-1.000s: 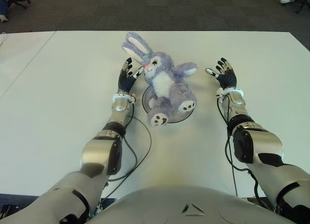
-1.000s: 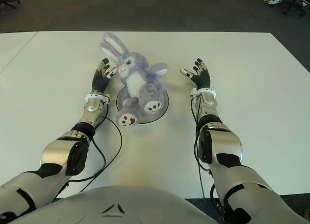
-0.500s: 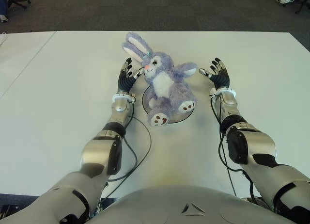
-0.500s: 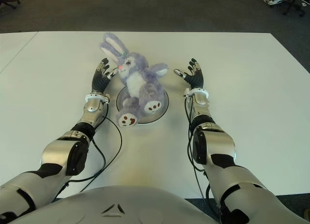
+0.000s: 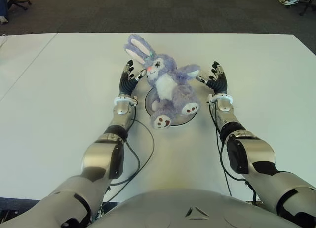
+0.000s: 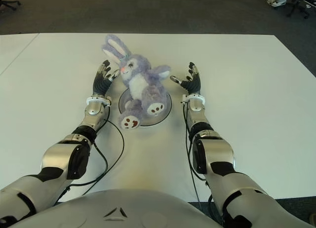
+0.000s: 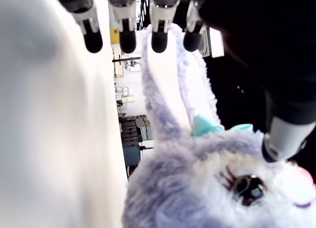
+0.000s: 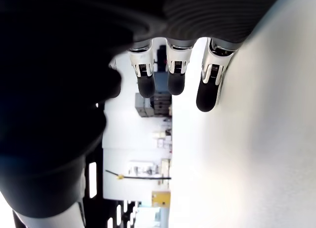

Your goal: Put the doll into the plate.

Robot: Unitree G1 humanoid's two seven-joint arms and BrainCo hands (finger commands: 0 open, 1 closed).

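A purple plush rabbit doll [image 5: 168, 87] lies on its back on the small round plate [image 5: 192, 117], head and ears pointing away from me over the far rim. My left hand [image 5: 129, 77] stands open beside the doll's head on its left, thumb close to the cheek [image 7: 276, 139]. Open too, my right hand [image 5: 215, 80] is just right of the doll's outstretched arm, thumb nearly at the paw. Neither hand holds anything.
The white table [image 5: 64, 90] stretches wide on both sides, with a seam to a second table at the far left. Black cables [image 5: 143, 154] trail from both wrists across the table. Dark carpet lies beyond the far edge.
My right hand has moved left toward the doll, from well to its right to just beside its arm. The left hand and the doll have stayed put.
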